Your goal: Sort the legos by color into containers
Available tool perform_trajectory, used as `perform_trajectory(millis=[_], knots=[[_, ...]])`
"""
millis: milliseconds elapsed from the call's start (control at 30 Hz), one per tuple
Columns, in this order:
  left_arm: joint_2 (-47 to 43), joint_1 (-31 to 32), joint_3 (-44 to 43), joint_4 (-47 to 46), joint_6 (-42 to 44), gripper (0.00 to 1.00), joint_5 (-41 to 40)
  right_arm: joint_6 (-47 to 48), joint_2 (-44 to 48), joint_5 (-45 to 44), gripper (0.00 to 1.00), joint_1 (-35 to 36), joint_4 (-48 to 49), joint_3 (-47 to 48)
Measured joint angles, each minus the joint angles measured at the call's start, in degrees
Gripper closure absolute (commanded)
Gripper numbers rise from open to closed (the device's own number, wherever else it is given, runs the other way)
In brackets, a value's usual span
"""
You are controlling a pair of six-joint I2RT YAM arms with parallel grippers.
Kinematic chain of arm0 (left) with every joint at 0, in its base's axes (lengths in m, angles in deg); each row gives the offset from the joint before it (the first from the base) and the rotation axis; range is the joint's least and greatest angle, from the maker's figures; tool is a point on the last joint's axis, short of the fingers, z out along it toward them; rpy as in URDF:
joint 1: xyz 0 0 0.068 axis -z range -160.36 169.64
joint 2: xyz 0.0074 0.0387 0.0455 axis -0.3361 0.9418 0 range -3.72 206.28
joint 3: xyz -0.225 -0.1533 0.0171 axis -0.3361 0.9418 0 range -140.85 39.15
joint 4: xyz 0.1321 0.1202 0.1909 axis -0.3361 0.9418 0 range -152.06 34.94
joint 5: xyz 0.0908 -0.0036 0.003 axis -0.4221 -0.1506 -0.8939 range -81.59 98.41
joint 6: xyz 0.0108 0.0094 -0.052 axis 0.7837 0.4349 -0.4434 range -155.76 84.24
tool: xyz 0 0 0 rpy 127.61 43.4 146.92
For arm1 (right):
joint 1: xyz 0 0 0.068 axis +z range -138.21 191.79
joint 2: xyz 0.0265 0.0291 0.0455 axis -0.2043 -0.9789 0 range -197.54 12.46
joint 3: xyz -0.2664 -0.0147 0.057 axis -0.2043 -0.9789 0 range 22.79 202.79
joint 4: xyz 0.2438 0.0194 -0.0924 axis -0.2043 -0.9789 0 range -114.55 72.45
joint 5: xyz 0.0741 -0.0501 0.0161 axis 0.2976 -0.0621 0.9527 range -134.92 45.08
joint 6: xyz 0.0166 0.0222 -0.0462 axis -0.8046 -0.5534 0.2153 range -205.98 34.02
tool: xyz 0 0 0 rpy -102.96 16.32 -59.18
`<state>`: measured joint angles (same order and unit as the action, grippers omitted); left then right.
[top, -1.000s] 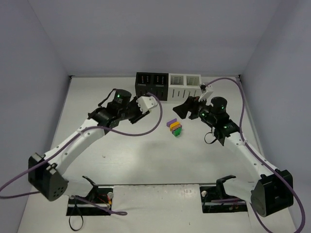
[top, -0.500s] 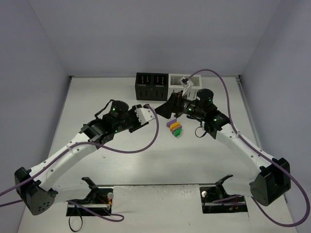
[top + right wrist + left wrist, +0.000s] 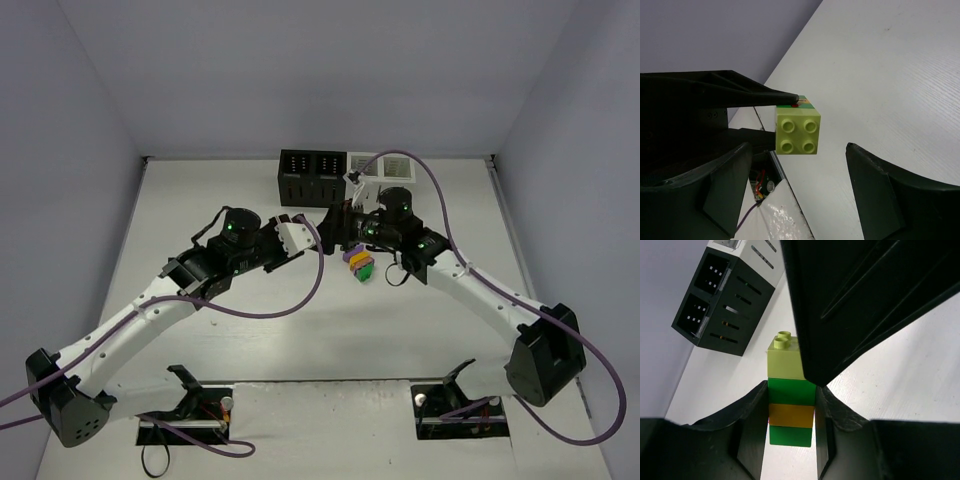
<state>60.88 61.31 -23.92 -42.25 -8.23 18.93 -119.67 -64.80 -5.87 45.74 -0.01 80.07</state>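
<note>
Left pincer point(image 3: 791, 396) clamped on a joined stack of bricks point(image 3: 791, 412), my fingers point(image 3: 752, 422) pressing both sides of the green, orange-yellow, green part. The lime brick point(image 3: 785, 357) on the end sticks out past my tips, nothing gripping it. The stack looks lifted off the surface point(image 3: 900, 370), held in the gap between my two arms.

Right pincer point(image 3: 798, 150) spread wide, holding nothing, one finger on each side of the lime brick's studded face. In the left wrist view a right finger sits right against the lime brick, can't tell if it touches.

Just beside us a small heap of bricks point(image 3: 359, 263) lies on the surface, purple, orange-yellow, green. Joined or only bunched, can't tell. Further out the row of bins point(image 3: 346, 177) stands at the far side, two black on the left, two white on the right, and my right arm hides part of the white ones.

Progress, my read: early to middle. No brick shows in the black bins from the left wrist view, and from above all four are too small and dark inside to check. At least two clumps are unsorted, the one I hold and the heap. The step in hand looks like pulling the lime brick off the stack so the colours can go in separately. What's left: close the right pincer on the lime brick, split it off, drop each colour in its bin, then do the heap
</note>
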Motion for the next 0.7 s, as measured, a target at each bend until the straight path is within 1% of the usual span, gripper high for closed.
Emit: perform_trajectory(millis=[233,400,500,533,600,633,700], knots=[[0.0,0.0,0.1,-0.4,0.0,0.76,0.6,0.0,-1.5,0.1,0.31,0.3,0.7,1.1],[0.0,0.0,0.1,-0.4,0.0,0.75,1.5,-0.7,-3.3,0.2,0.39,0.3,2.1,1.1],[0.0,0.0,0.1,-0.4,0.0,0.76,1.9,-0.8,-3.5,0.3,0.47,0.3,2.7,1.1],[0.0,0.0,0.1,-0.4,0.0,0.76,2.0,-0.8,-3.5,0.5,0.55,0.3,3.0,1.1],[0.0,0.0,0.1,-0.4,0.0,0.75,2.1,-0.9,-3.5,1.2,0.63,0.4,3.8,1.1],[0.0,0.0,0.2,-0.4,0.0,0.76,2.1,-0.8,-3.5,1.4,0.7,0.6,4.2,1.1],[0.1,0.0,0.2,-0.3,0.2,0.79,2.0,-1.0,-3.5,1.4,0.8,0.7,4.6,1.1]])
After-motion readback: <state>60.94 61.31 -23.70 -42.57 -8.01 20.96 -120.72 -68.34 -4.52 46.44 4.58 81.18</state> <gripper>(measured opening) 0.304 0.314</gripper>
